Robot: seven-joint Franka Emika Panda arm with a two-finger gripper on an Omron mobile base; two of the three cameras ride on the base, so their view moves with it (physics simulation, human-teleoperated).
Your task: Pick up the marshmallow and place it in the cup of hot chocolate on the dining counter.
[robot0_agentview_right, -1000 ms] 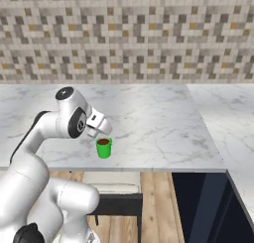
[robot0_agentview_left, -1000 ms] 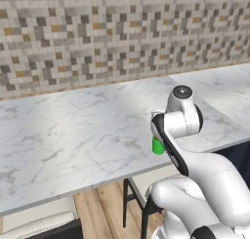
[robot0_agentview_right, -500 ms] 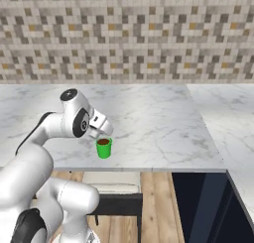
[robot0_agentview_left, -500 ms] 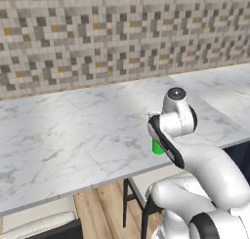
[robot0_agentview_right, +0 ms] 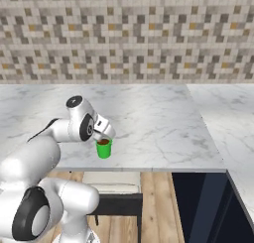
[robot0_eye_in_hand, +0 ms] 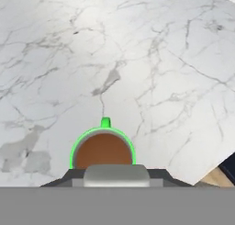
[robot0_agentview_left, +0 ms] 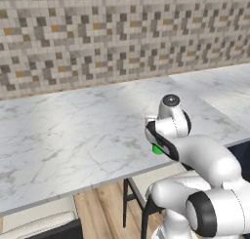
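The cup of hot chocolate [robot0_agentview_right: 103,149] is bright green with brown liquid and stands near the front edge of the dining counter [robot0_agentview_right: 158,123]. My gripper [robot0_agentview_right: 102,137] hangs just above the cup's rim. In the hand view the cup [robot0_eye_in_hand: 103,148] lies directly beyond my gripper [robot0_eye_in_hand: 116,175], which is shut on the marshmallow [robot0_eye_in_hand: 116,172], a pale block between the dark tips. In the left base view my hand covers most of the cup [robot0_agentview_left: 157,149].
A dark-framed stool [robot0_agentview_right: 111,180] stands under the counter's front edge. A mosaic tile wall [robot0_agentview_right: 129,33] rises behind the marble top. A second marble counter [robot0_agentview_right: 228,108] over a dark cabinet [robot0_agentview_right: 198,202] joins on the right.
My hand has come down a little and closer over the cup. The grip on the marshmallow is unchanged and the cup has stayed put.
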